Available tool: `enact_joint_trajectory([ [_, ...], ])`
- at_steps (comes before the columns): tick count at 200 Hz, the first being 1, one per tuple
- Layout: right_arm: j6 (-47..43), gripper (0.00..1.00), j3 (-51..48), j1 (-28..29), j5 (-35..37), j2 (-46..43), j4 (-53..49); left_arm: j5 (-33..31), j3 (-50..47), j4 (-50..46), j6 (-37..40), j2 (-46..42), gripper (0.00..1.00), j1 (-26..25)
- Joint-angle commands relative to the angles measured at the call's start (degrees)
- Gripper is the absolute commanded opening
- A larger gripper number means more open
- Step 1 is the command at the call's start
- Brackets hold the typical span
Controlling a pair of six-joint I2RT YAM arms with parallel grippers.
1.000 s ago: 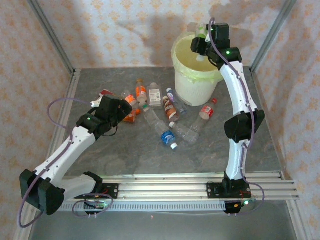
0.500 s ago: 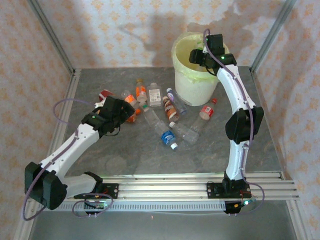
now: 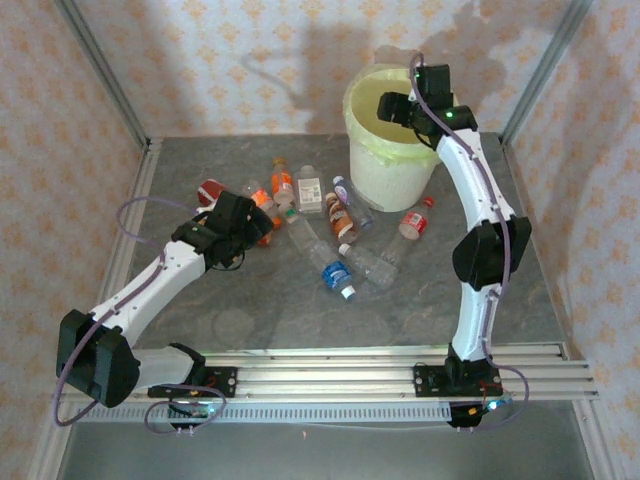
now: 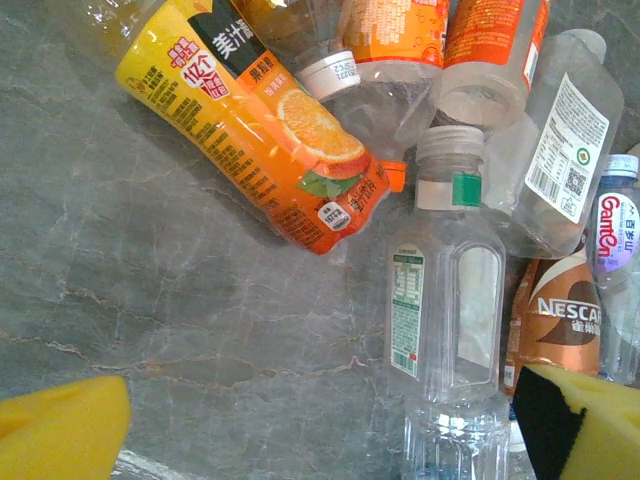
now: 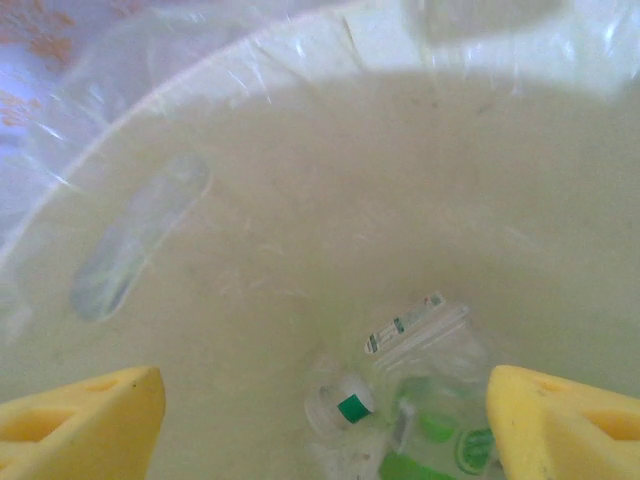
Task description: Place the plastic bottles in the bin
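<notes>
Bottles (image 3: 340,215) lie heaped on the desk (image 3: 250,310), one in the bin (image 3: 385,175). Left fingers (image 4: 60,432) spread open above a clear bottle (image 4: 445,300); right fingers (image 5: 80,420) open, empty, over the bin. Probably light, crushable, slick: grip its waist gently.

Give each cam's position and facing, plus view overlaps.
Top external: fixed above and behind the bases, looking down on the grey stone-look table; both arms show, left gripper by the plastic bottles, right gripper over the large cream-white lined bin.
Left wrist: rides the left arm, faces down at the bottles; yellow fingertips at the bottom corners.
Right wrist: rides the right arm, faces down into the bin, at a clear green-labelled bottle; yellow fingertips likewise.
Shared: top and left wrist, the bottles; top and right wrist, the bin.
</notes>
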Motion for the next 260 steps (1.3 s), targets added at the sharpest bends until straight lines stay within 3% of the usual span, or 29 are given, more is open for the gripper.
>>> enact_joint_trajectory([
  [1, -2.9, 0.85, 0.3, 0.2, -1.1, -7.3, 0.9, 2.0, 0.7, 1.0, 0.8, 0.7, 1.0, 0.3],
  [47, -3.6, 0.86, -6.1, 0.4, -8.0, -16.2, 2.2, 5.9, 2.0, 2.9, 1.6, 4.0, 1.0, 0.2],
  [63, -6.2, 0.87, -15.5, 0.9, -13.6, -22.8, 5.9, 6.3, 2.3, 3.2, 1.6, 4.9, 1.0, 0.1],
  [95, -12.7, 0.92, -36.9, 3.3, -16.5, -38.1, 13.3, 7.2, 2.5, 4.5, 2.2, 6.0, 1.0, -0.2],
  [135, -23.5, 0.93, -54.5, 7.4, -19.5, -49.3, 1.2, 7.1, 0.7, 8.5, 1.5, 5.4, 1.0, -0.3],
  [171, -31.2, 0.9, -62.1, 14.6, -6.8, -45.8, -8.6, 5.7, 0.5, 9.9, -0.6, 4.8, 1.0, -0.4],
  [206, -37.8, 0.85, -62.7, 19.7, -4.8, -37.6, -6.1, 5.5, 0.4, 9.2, -0.7, 4.2, 1.0, -0.3],
  [260, -44.7, 0.75, -59.5, 22.1, 1.9, -24.9, -4.6, 4.5, -1.4, 7.7, -1.1, 3.0, 1.0, -0.4],
])
